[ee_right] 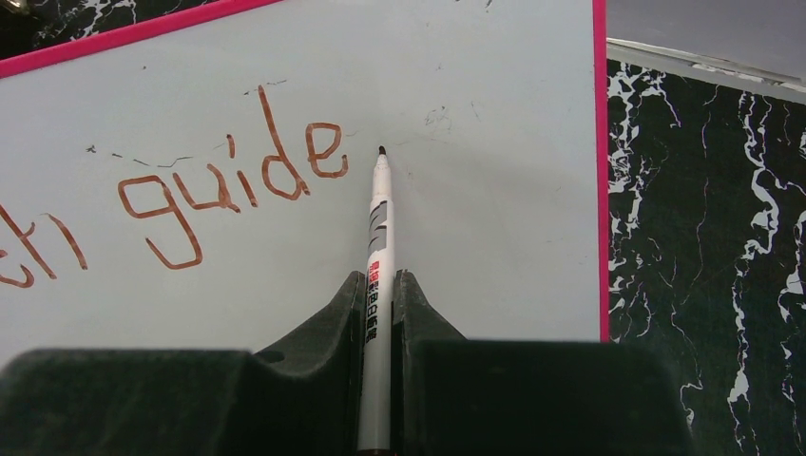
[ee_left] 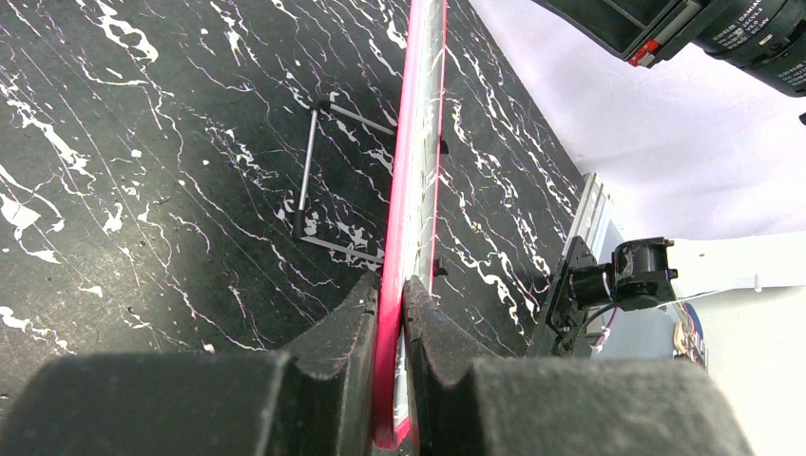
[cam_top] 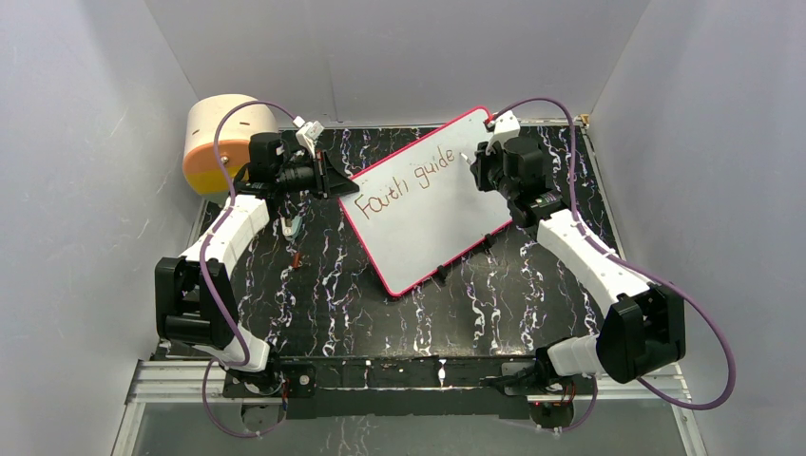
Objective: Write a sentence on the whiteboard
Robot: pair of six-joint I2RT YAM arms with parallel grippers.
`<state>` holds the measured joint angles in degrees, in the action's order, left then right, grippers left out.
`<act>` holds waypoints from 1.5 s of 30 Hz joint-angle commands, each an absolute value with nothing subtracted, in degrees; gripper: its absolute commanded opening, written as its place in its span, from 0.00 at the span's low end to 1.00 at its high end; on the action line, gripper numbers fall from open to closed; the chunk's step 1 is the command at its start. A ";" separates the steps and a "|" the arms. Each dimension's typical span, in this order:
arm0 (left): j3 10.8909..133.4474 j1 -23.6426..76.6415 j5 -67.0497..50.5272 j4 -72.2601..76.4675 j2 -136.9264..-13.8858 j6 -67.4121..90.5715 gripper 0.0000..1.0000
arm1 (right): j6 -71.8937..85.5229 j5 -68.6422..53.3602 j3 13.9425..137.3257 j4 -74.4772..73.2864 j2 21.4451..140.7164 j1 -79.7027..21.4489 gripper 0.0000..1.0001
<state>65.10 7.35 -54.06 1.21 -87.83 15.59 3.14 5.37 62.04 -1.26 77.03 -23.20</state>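
Observation:
The whiteboard [cam_top: 428, 214], white with a pink-red frame, lies tilted on the dark marbled table. On it the sentence [cam_top: 406, 187] reads "Faith guide" in brownish-red marker; the right wrist view shows "guide" [ee_right: 233, 190]. My left gripper [cam_top: 335, 180] is shut on the board's left edge, the pink frame [ee_left: 392, 313] pinched between its fingers. Over the board's upper right, my right gripper [cam_top: 478, 163] is shut on a white marker [ee_right: 378, 275]. The marker's dark tip [ee_right: 381, 151] sits just right of the "e", at or just above the surface.
A round tan-and-orange drum [cam_top: 220, 142] stands at the back left. A small marker cap [cam_top: 296, 258] and another small item [cam_top: 288, 226] lie on the table left of the board. Black clips [cam_top: 442, 274] line the board's lower right edge. White walls enclose the table.

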 commanded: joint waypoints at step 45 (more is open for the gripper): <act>64.59 8.79 -48.41 -3.67 -89.91 12.57 0.00 | 2.65 0.50 65.92 4.07 79.22 -22.88 0.00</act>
